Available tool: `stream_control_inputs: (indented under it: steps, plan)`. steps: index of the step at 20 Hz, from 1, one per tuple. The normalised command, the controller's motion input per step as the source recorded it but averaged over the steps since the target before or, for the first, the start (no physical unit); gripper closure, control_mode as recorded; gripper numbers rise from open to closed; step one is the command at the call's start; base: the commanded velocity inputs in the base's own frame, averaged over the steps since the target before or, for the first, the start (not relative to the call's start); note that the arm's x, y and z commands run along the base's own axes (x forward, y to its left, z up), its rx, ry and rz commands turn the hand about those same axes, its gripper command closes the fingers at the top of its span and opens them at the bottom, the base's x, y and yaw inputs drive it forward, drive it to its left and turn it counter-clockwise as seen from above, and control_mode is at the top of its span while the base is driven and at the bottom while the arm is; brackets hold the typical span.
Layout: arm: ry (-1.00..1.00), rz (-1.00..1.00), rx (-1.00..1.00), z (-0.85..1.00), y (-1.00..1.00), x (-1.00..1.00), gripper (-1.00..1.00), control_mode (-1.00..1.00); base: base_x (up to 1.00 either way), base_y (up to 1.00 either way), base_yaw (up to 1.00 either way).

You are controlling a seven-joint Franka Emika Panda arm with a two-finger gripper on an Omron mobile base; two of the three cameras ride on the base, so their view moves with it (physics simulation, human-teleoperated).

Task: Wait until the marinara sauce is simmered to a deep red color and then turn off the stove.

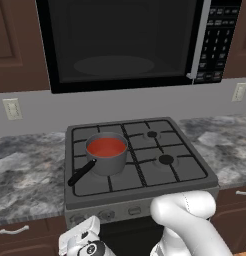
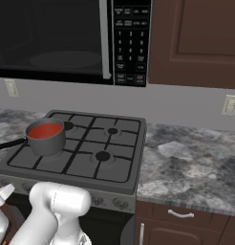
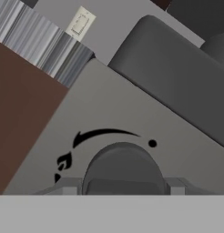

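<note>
The sauce lies as a flat orange-red disc in a small grey pan on the front left burner of the stove, the pan's black handle pointing out toward the front left corner; from the right base view the sauce sits at the stove's far left side, with the other burners bare under black grates.

My pincer is low at the stove's front panel, right up against a round grey knob; its two grey fingertips stand either side of the knob, one at each flank, close enough that they seem to pinch it, though I cannot tell for certain that they press on it; around the knob the panel bears a black curved arrow, a dot and a small flame mark, no words. In the left base view my hand shows below the row of knobs at the front left.

Above the stove hangs a black microwave; its keypad carries rows of white digits and small labels, too fine to read; a white outlet sits on the grey wall to the left, another to the right; the mottled grey stone table flanks the stove on both sides, with dark brown cabinets above and drawers with pale handles below.
</note>
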Motion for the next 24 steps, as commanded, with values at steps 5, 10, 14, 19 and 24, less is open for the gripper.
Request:
stream_control_inputs:
  steps: [5,10,14,19,24]
  plan:
    - [0.0,0.0,0.0,0.0,0.0,0.0,1.0,-1.0,0.0,0.0,0.0]
    - [0.0,0.0,0.0,0.0,0.0,0.0,1.0,-1.0,0.0,0.0,0.0]
    - [0.0,0.0,0.0,0.0,0.0,0.0,1.0,-1.0,0.0,0.0,0.0]
    - [0.0,0.0,0.0,0.0,0.0,0.0,1.0,-1.0,0.0,0.0,0.0]
    - [0.0,0.0,0.0,0.0,0.0,0.0,1.0,-1.0,0.0,0.0,0.0]
